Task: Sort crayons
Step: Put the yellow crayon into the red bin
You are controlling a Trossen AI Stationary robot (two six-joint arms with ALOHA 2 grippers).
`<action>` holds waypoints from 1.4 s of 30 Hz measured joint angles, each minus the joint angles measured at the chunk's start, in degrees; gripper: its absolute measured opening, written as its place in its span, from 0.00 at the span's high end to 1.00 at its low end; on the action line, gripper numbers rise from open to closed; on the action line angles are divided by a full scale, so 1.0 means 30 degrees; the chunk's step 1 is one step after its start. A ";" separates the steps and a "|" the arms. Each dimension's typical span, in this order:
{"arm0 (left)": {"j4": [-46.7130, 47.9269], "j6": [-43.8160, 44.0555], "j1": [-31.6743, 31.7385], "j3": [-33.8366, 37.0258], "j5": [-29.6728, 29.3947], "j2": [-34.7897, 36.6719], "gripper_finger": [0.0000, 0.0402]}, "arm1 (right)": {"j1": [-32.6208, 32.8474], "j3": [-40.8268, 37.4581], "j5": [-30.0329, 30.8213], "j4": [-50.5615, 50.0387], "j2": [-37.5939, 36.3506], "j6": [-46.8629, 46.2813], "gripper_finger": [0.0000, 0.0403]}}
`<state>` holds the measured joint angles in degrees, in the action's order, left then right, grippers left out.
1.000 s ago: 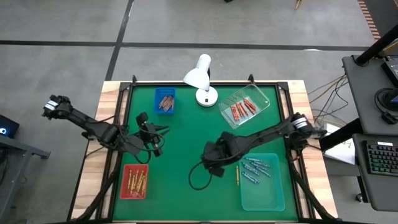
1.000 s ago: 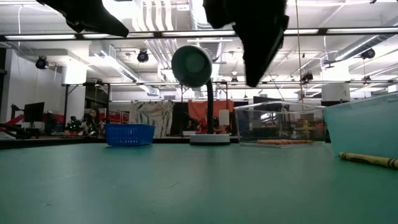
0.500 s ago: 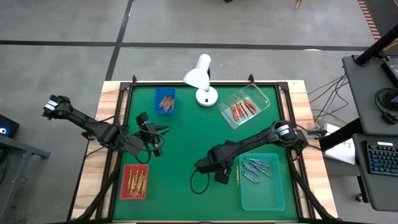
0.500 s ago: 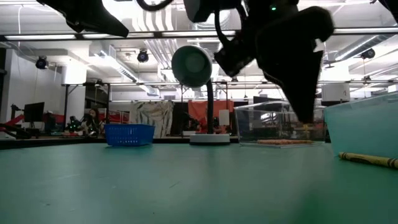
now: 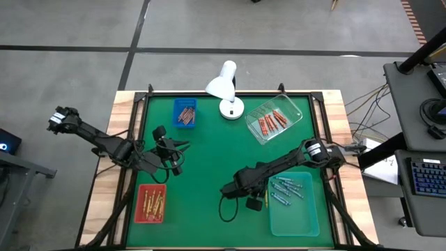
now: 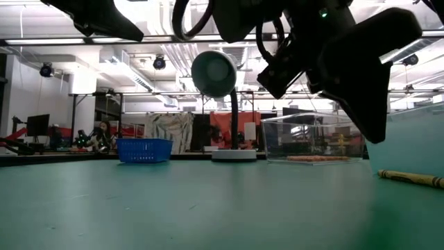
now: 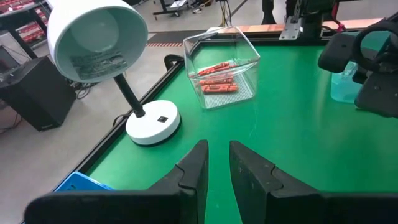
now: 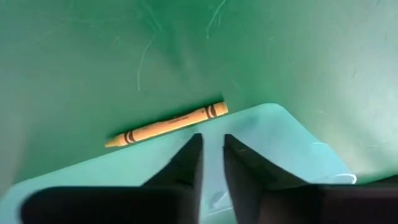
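I see one yellow crayon (image 8: 166,124) lying loose on the counter (image 5: 209,153) beside the teal tray (image 5: 296,216). My right gripper (image 8: 211,152) hovers above it, fingers nearly together, empty. The crayon looks light, stiff, snappable, prone to rolling; I would pinch it mid-length.

Level across the green table (image 6: 173,208), we see a yellow crayon (image 6: 411,178) lying at right, a dark arm (image 6: 333,48) overhead, lamp (image 6: 216,76) and blue basket (image 6: 143,149) behind.

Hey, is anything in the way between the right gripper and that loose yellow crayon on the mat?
Nothing visible. The yellow crayon lies alone on the green mat beside the teal tray, with the right gripper just above it.
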<state>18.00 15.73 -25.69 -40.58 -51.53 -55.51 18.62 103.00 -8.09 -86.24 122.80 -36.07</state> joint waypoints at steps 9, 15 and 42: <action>0.0000 0.0000 0.0000 0.0000 0.0000 0.0000 0.88 | 0.0235 -0.0185 -0.0218 0.0117 0.0000 0.0391 0.98; 0.0000 0.0000 0.0004 0.0018 0.0000 0.0000 0.88 | 0.0288 -0.0189 -0.0273 0.0665 0.0222 0.0415 0.98; 0.0003 0.0000 0.0007 0.0044 0.0000 0.0000 0.88 | 0.0464 -0.0875 -0.0324 0.0942 0.0750 0.1024 0.98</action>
<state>18.01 15.73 -25.67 -40.45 -51.53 -55.51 20.01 100.38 -9.06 -83.42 125.05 -32.99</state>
